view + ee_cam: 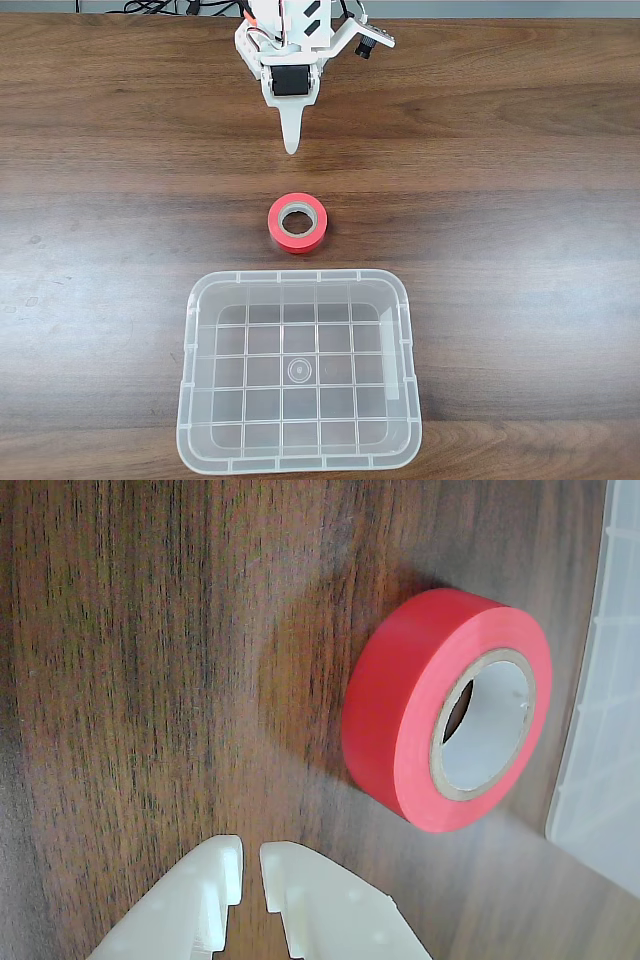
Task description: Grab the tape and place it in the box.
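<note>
Tape (297, 223) lies flat on the wooden worktop (520, 200) between the box (298, 455) and the gripper (251, 862), whose jaws stand nearly closed, holding nothing.

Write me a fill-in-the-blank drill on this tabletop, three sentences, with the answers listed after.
1. The tape lies flat on the wooden table, between the tool and the ____.
2. The outer wrap of the tape is coloured ____.
3. Nothing lies inside the clear box; its bottom shows a ____ pattern.

Missing words: box; red; grid
</note>
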`<state>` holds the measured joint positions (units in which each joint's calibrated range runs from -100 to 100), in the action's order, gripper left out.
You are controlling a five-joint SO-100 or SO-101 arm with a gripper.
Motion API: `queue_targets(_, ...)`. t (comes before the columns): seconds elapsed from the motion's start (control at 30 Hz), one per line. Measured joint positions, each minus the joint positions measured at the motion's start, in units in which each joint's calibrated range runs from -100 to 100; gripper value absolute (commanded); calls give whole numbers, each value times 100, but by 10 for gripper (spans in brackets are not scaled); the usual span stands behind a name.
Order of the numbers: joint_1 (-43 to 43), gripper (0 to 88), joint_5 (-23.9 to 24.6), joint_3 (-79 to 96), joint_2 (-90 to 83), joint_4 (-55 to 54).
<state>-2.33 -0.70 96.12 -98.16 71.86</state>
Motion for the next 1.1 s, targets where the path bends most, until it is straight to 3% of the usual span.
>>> queue_targets(0.47,0,11,334,0,0,-144)
queue_targets(1.1,0,11,339,-1273,17,-144)
